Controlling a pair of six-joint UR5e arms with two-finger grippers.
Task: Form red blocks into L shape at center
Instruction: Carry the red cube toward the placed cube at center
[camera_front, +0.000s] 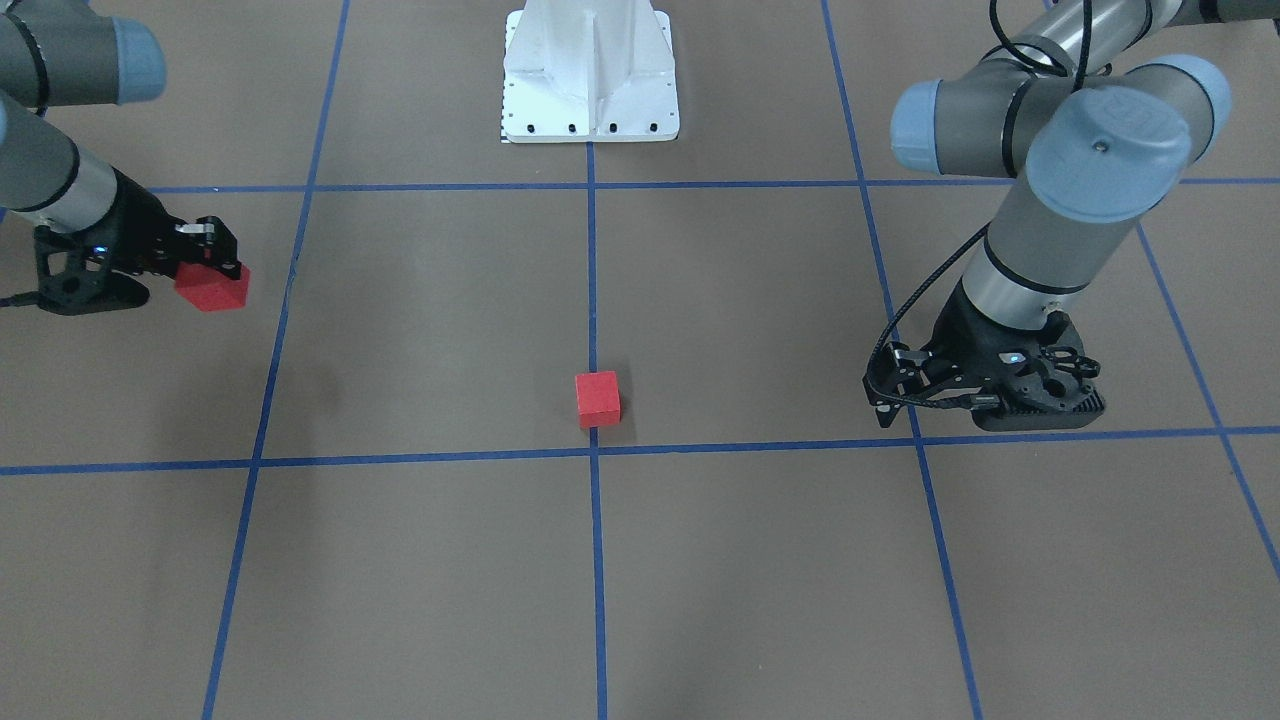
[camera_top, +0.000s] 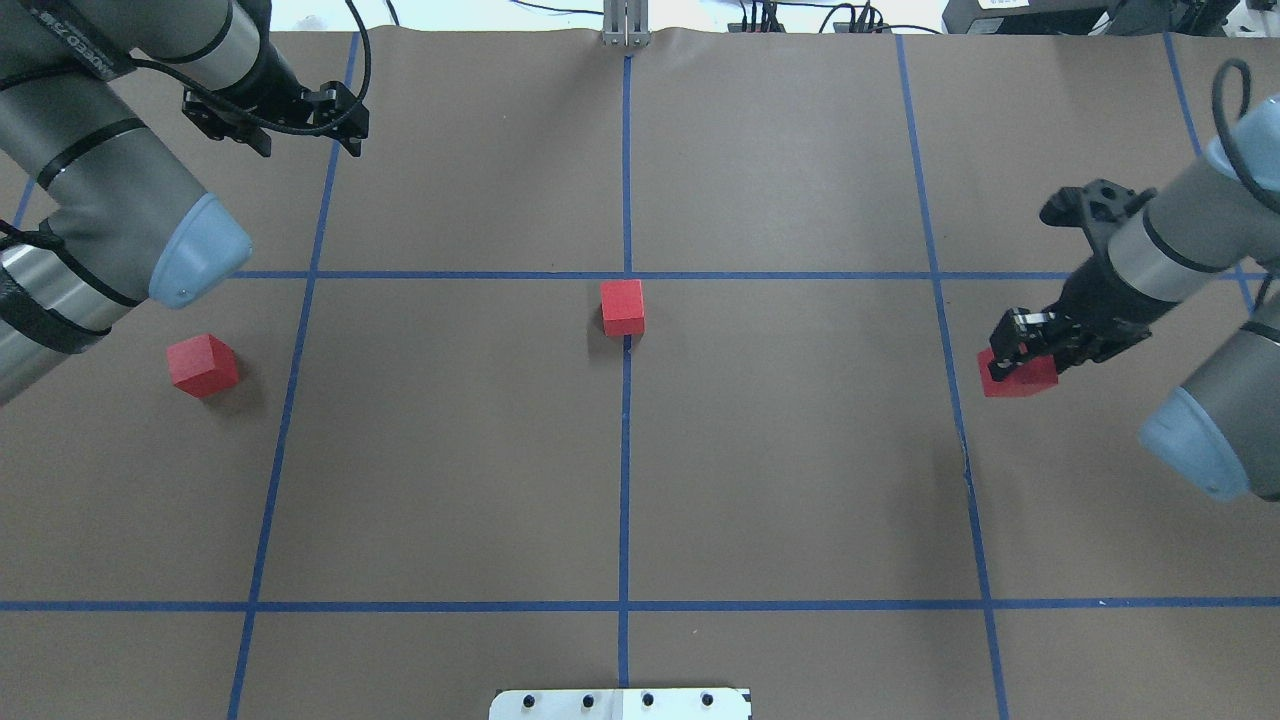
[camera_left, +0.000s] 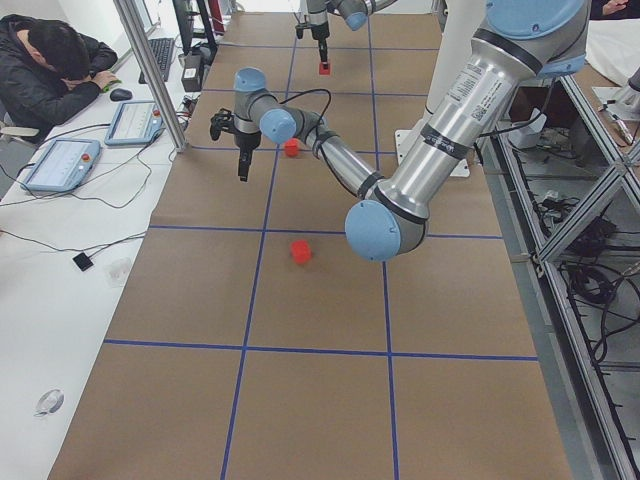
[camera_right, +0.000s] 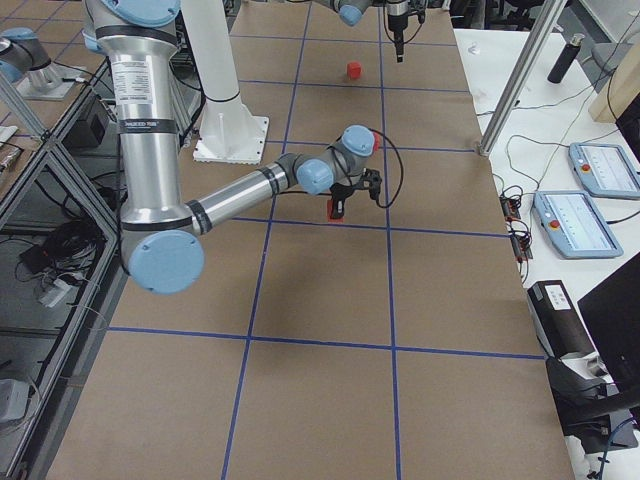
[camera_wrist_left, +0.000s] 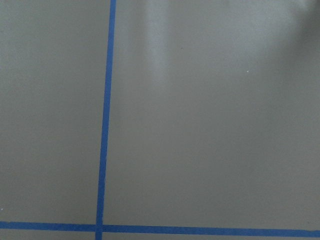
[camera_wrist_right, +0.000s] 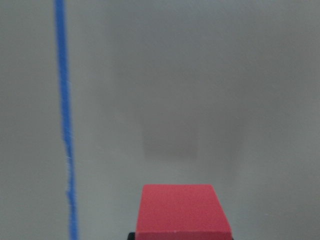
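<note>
Right fingers (camera_top: 1008, 340) are clamped on a red block (camera_top: 1020, 378), held off the counter (camera_top: 800, 450); center block (camera_top: 622, 307) by the tape crossing (camera_top: 627, 275) lies roughly midway between the two arms. Left fingers (camera_left: 243, 162), open and empty.

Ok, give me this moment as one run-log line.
right end effector: shut on red block, lifted | left end effector: empty | centre block: by crossing | third block: on floor

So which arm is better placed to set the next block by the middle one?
Right, I'd say. The right gripper holds a red block off the floor, a straight run from the block at the center crossing. The left gripper hangs over bare floor, away from the third block.
</note>
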